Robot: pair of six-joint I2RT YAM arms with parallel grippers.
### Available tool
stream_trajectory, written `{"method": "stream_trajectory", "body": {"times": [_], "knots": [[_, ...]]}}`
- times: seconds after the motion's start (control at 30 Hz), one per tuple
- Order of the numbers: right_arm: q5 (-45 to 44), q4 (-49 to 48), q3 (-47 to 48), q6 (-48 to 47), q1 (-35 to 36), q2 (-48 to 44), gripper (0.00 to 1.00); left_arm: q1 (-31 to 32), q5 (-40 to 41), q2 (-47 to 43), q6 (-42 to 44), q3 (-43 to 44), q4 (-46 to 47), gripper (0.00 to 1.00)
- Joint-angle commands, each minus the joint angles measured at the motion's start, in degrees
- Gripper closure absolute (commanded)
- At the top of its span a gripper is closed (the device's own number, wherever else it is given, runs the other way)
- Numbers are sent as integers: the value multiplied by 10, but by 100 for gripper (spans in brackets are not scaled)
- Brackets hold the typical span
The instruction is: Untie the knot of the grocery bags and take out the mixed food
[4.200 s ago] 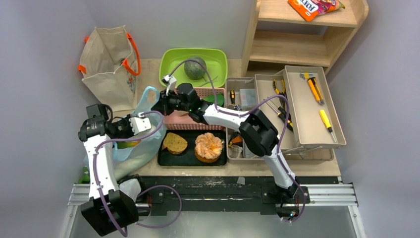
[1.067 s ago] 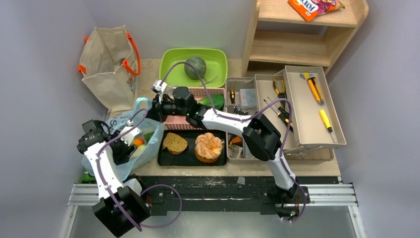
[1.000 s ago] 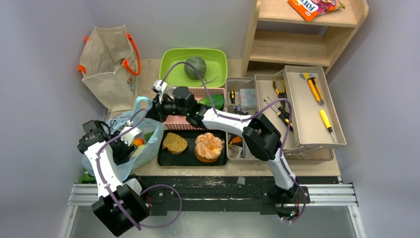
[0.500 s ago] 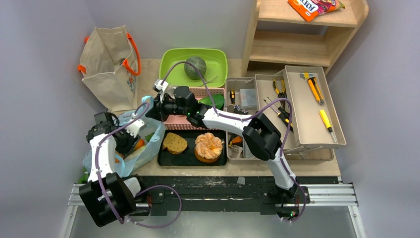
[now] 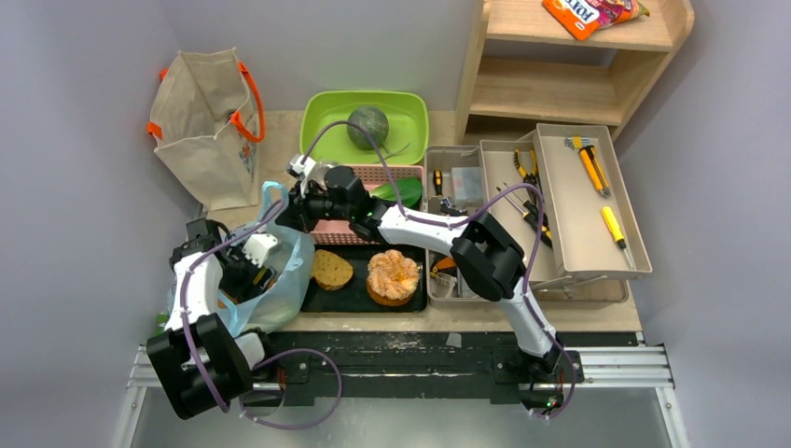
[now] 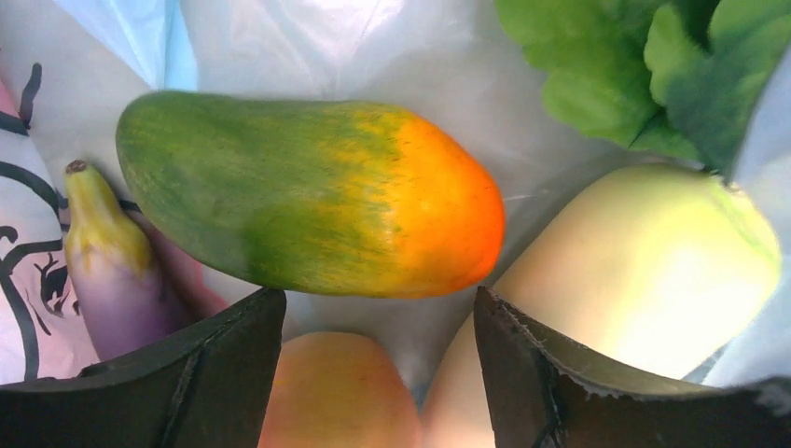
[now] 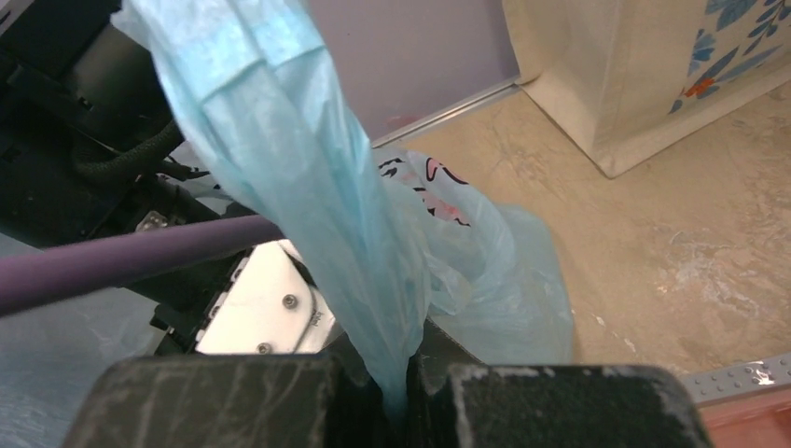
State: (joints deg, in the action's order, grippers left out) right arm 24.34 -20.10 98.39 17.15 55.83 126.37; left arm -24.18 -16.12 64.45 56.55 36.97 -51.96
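Light-blue plastic bag (image 5: 284,266) on the bench (image 5: 280,140) is being held by its handle (image 7: 308,187), clamped in the right gripper (image 7: 396,383); inside, the left gripper (image 6: 378,327), jaws apart, is being held over a green-and-orange oval fruit (image 6: 308,196).

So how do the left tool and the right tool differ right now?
The left tool is open; the right tool is shut on the handle of the blue bag. The left tool is inside the bag, over a green-orange fruit; the right tool is outside it, holding the handle taut. Both work on the same bag.
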Motion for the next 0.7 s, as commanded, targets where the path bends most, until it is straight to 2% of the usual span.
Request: {"method": "stream_trajectory", "body": {"times": [0.0,0.1,0.27,0.37,0.53,0.67], "knots": [[-17,-10,16,-1,-2,-10,100,5,-95,-26,0,50,-78,28],[-16,-11,10,-9,-2,-15,100,5,-132,-49,15,101,-132,29],[-13,-14,10,-9,-4,-15,100,5,-152,-37,64,161,-216,31],[-9,-16,12,-7,-5,-14,100,6,-149,-27,74,154,-217,32],[-5,-18,8,-6,-6,-17,100,25,-132,-8,37,127,-171,32],[-2,-18,4,-10,-8,-20,100,52,-124,-2,47,102,-187,29]]}}
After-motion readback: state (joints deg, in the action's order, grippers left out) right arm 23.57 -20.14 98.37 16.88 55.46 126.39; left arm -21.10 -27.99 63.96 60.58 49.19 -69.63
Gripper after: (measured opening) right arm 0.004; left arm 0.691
